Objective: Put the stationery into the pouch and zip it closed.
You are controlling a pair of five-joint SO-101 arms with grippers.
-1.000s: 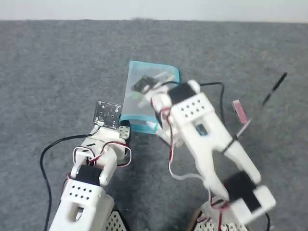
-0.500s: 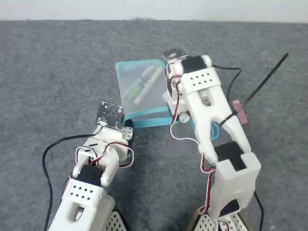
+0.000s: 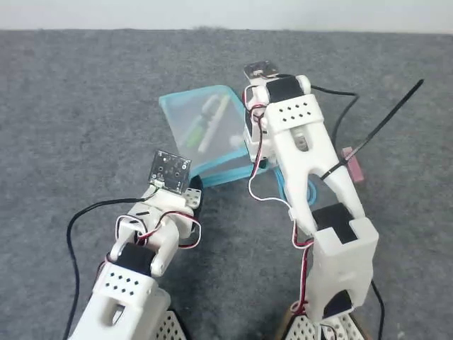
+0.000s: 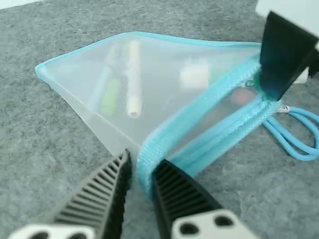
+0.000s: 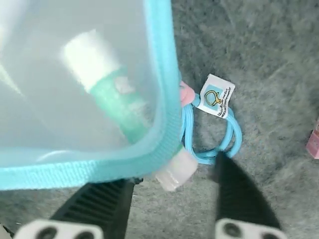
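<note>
The pouch [image 3: 205, 131] lies on the grey mat [image 3: 85, 92], pens [image 3: 211, 122] inside. My left gripper [image 4: 139, 181] pinches its zipper-edge corner, anchoring it, I judge. The right gripper [image 5: 172, 177] gapes wide beside the zipper's blue cord [image 5: 234, 139], gripping nothing.

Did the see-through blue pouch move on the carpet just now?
Yes. The pouch has slid and turned toward the left of the high view, farther from the pink eraser, which stayed put.
</note>
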